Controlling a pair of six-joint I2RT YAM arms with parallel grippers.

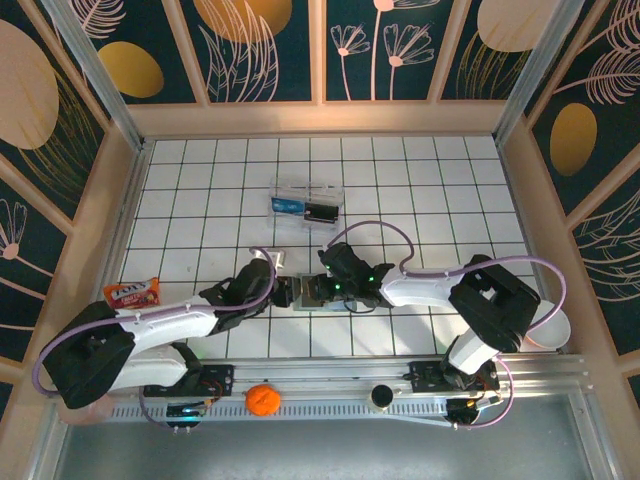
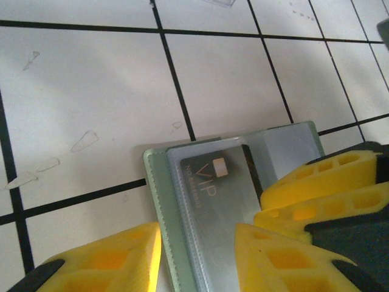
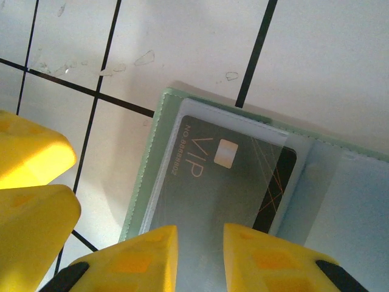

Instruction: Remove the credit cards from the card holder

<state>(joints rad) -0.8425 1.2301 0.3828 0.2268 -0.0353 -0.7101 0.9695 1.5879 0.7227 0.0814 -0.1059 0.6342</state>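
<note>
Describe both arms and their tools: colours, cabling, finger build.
Left arm and right arm match: white link shells, black joints and bases, a lilac cable looping along each. Each tool is black-bodied; the left tool and right tool carry blocky yellow fingers with moulded rectangular pockets and black backing.

A robot test cell: tiled table (image 1: 200,180), floral panels (image 1: 380,50), aluminium rail (image 1: 330,395).

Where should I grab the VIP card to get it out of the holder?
Probably pinch the VIP card by its bare dark edge beside the fold of the card holder, coming from that side; the clear sleeve covers the rest.
</note>
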